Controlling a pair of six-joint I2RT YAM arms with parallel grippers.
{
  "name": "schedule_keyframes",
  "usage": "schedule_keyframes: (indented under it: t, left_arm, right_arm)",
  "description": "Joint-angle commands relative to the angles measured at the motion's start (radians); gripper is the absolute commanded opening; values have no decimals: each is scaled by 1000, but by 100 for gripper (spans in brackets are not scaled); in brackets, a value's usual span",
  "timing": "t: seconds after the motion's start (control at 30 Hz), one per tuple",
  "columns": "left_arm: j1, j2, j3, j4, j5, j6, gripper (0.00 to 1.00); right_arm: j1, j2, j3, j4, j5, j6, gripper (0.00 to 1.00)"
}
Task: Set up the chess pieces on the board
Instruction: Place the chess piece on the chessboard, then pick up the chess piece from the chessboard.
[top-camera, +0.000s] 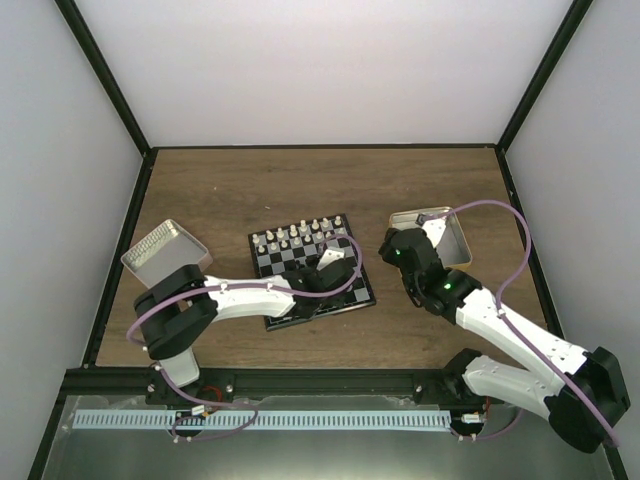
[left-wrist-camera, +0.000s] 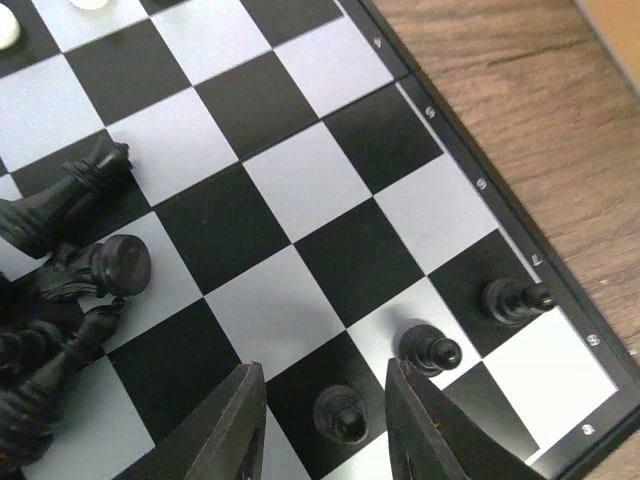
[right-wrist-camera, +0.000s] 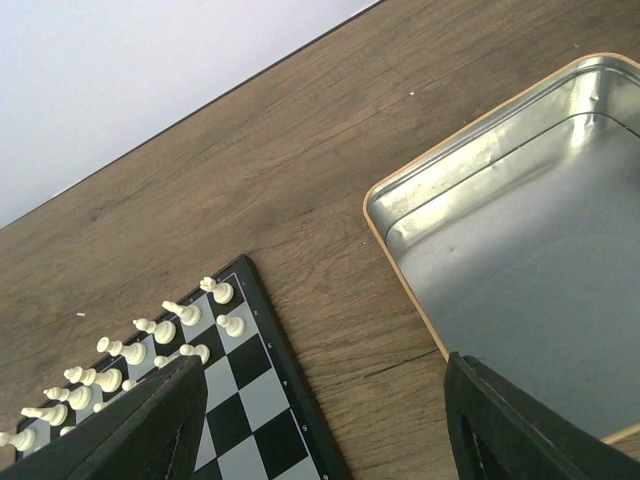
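Observation:
The board (top-camera: 318, 312) lies mid-table with white pieces along its far rows. My left gripper (top-camera: 335, 265) hovers over its near right part. In the left wrist view the left gripper (left-wrist-camera: 322, 375) is open, and a black pawn (left-wrist-camera: 340, 415) stands upright on a black square between the fingers, touching neither. Two more black pawns (left-wrist-camera: 430, 350) (left-wrist-camera: 515, 298) stand to its right in the same row. Several black pieces (left-wrist-camera: 70, 200) lie in a heap at the left. My right gripper (right-wrist-camera: 325, 400) is open and empty above bare wood.
An empty metal tin (right-wrist-camera: 530, 250) sits right of the board, beside the right gripper (top-camera: 395, 245). Another tin (top-camera: 165, 250) stands at the left. White pieces (right-wrist-camera: 165, 330) fill the board's far rows. The board's black border (left-wrist-camera: 480, 180) runs close to the pawns.

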Motion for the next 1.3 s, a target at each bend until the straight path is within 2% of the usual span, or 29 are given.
schedule_keyframes:
  t: [0.0, 0.23, 0.4, 0.57, 0.77, 0.93, 1.07, 1.17, 1.27]
  left_arm:
    - [1, -64, 27, -19, -31, 7, 36]
    - [28, -189, 15, -60, -97, 0, 36]
    - [106, -340, -57, -47, -109, -9, 36]
    - [233, -452, -147, -46, -37, 1, 37]
    - [356, -562, -254, -6, 90, -12, 38]
    - [423, -617, -328, 56, 183, -23, 44]
    - [436, -610, -343, 94, 241, -10, 48]
    - [444, -584, -323, 109, 302, 21, 50]
    - [452, -525, -298, 130, 387, 74, 50]
  right_arm:
    - [-8, -23, 29, -1, 18, 3, 67]
    - [-8, -10, 20, 44, -46, -47, 67]
    - [-7, 29, 5, 166, -222, -171, 65]
    - [-7, 161, 59, 192, -429, -238, 59]
    - [-5, 395, 182, 163, -672, -324, 53]
    - [25, 554, 288, 94, -672, -293, 53]
    - [48, 647, 351, 65, -655, -205, 52]
    - [49, 691, 372, 70, -668, -154, 46]
    - [49, 692, 362, 77, -615, -108, 43]
